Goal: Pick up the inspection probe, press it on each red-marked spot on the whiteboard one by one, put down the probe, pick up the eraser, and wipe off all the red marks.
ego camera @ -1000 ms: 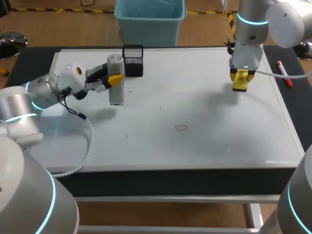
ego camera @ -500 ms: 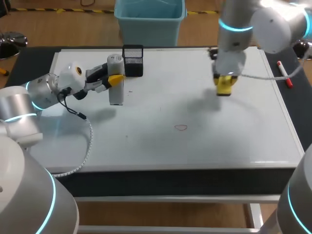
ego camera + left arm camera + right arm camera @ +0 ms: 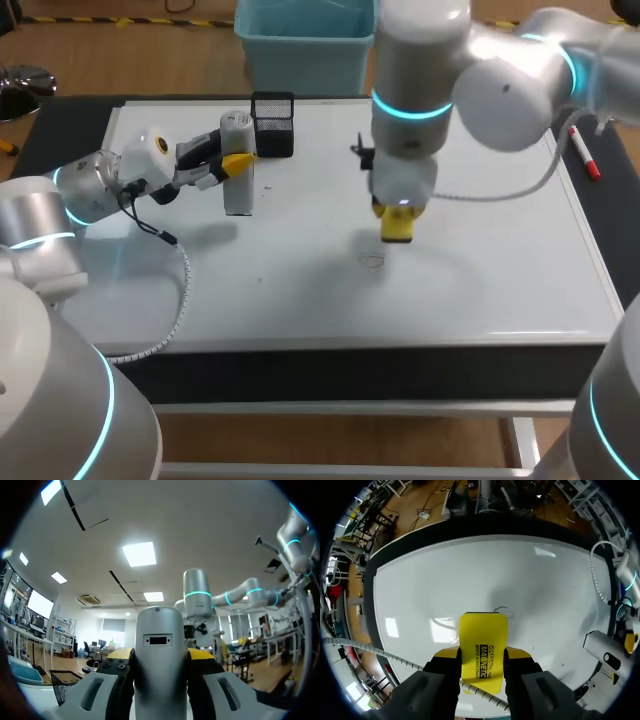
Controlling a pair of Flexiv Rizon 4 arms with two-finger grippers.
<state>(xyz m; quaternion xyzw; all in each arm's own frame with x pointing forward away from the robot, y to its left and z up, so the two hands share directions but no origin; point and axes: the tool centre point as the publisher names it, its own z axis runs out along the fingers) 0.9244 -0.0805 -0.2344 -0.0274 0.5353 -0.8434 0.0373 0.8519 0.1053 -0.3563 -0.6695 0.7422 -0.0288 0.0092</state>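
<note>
Beneath both grippers a large white rectangular whiteboard is spread across the table. From the right side, the right arm is stretched to just right of the middle of the board, with its wrist turned straight down. The left arm is laid low and nearly level over the board's left part.

An upright grey-white cylindrical probe is gripped by the left gripper. In the left wrist view the probe is seen clamped from both sides between the yellow fingertips. Just beyond this gripper a black wire-mesh basket is seen.

A flat yellow rectangular eraser is pinched narrowly from both sides in the right gripper and pointed down at the board; contact with the surface cannot be made out. Just ahead of the eraser's far edge, a small looped red mark is drawn on the board.

Well off to that gripper's right, a red-and-white marker pen is lying.
</note>
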